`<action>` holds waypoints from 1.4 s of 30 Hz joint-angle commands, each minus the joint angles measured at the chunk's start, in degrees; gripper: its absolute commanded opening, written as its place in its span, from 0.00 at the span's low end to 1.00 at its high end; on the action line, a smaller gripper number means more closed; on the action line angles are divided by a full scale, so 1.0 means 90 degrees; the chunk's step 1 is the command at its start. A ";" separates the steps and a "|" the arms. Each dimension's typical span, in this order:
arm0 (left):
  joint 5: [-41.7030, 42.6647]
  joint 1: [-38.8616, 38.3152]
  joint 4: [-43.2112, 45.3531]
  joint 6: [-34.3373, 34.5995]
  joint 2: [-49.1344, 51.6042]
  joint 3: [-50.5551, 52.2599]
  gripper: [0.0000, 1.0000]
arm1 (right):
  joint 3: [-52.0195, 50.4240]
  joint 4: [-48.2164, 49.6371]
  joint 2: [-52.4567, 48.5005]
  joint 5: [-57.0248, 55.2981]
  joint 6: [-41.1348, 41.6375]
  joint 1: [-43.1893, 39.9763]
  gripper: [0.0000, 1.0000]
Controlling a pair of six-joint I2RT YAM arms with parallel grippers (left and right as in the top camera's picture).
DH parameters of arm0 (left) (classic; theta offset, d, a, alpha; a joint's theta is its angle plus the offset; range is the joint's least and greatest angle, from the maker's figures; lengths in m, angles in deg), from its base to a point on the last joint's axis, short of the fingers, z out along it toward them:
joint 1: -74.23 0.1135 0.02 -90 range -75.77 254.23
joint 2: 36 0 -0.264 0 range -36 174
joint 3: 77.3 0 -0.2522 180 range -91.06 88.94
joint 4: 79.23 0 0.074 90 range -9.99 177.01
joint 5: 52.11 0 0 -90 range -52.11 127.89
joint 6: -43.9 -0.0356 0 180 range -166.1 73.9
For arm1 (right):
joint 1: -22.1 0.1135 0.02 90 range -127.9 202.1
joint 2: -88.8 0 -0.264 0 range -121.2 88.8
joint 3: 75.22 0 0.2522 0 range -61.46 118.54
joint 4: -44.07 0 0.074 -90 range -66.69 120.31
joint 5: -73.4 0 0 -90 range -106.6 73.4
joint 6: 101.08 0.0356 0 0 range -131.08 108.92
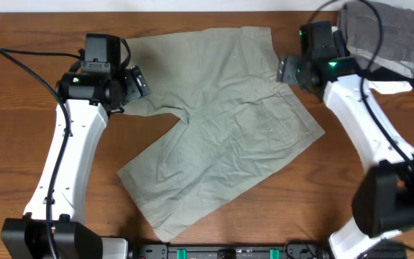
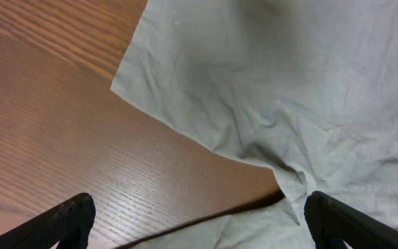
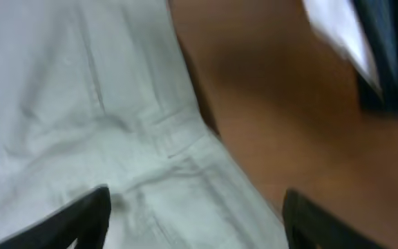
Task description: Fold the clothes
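The clothes, pale khaki-green shorts (image 1: 221,122), lie spread flat on the wooden table (image 1: 20,86), one leg pointing to the near left, the other to the far left. My left gripper (image 1: 138,81) hovers at the far leg's hem, by the crotch notch. In the left wrist view this gripper (image 2: 199,223) is open, with bare wood and the shorts (image 2: 289,83) between its fingers. My right gripper (image 1: 287,70) is over the waistband edge on the right. Its wrist view is blurred: the gripper (image 3: 195,218) is open above the shorts (image 3: 81,104), holding nothing.
A folded grey garment (image 1: 387,36) lies on a white one (image 1: 401,70) at the far right corner, behind the right arm. The right wrist view shows white (image 3: 337,28) and dark (image 3: 392,48) fabric there. A black rail (image 1: 228,252) lines the near edge.
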 commanded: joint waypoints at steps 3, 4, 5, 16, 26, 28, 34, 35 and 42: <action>-0.0070 0.0017 -0.0022 0.0032 0.0153 0.0049 0.98 | -0.0002 0.1620 -0.1042 0.0287 -0.1311 0.0216 0.79; -0.0070 0.0017 -0.0019 0.0032 0.0155 0.0085 0.98 | -0.0002 0.1889 -0.1219 0.0323 -0.1433 0.0248 0.77; -0.0073 0.0017 0.0002 0.0032 0.0155 0.0131 0.98 | -0.0002 0.2125 -0.1404 0.0313 -0.1467 0.0287 0.74; -0.0073 0.0017 0.0296 0.0085 0.0168 0.0386 0.98 | -0.0002 0.2336 -0.2448 0.0301 -0.1428 0.0321 0.01; -0.0070 0.0017 0.0257 0.0182 0.0168 0.0386 0.98 | -0.0002 0.1855 -0.2917 -0.0415 -0.0384 0.0226 0.01; -0.0070 0.0017 0.0257 0.0182 0.0168 0.0386 0.98 | -0.0002 0.1802 -0.3060 -0.0532 -0.0160 0.0199 0.01; -0.0070 0.0017 0.0255 0.0182 0.0233 0.0386 0.98 | -0.0002 0.1411 -0.3247 -0.1311 0.1243 0.0029 0.02; -0.0070 0.0017 0.0255 0.0202 0.0260 0.0386 0.98 | -0.0002 0.1350 -0.3247 -0.1438 0.1496 -0.0012 0.02; 0.0124 0.0017 0.0260 0.0202 0.0646 0.0389 0.98 | -0.0002 0.1081 -0.3247 -0.1586 0.2892 -0.0204 0.01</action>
